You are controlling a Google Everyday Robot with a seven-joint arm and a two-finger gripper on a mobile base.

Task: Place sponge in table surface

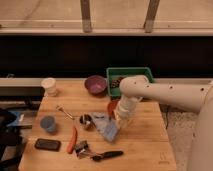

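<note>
Over the middle of the table surface (145,145), the robot's white arm (170,95) reaches in from the right and bends down, so that the gripper (119,123) hangs low just above the wood, a little right of centre. A blue piece sits right at the gripper's lower end, and this looks like the sponge (111,133), tilted and either touching the tabletop or just above it; whether the gripper is clamped on it or apart from it cannot be told. Just to the left of it lies a paler grey-blue cloth (100,121), and beside that a small round metal cup (85,120) with a spoon (63,111) reaching away to the upper left. A red object (112,107) shows partly behind the arm. Further back stand a purple bowl (95,84) and a green tray (131,76) with something dark inside, and a white cup (49,86) is at the far left corner. Near the left edge sits a small blue cup (48,123), with a black phone (47,144) in front of it. A slim orange-red tool (73,140) lies near the front, and a black-handled tool (106,155) rests close to the near edge.
</note>
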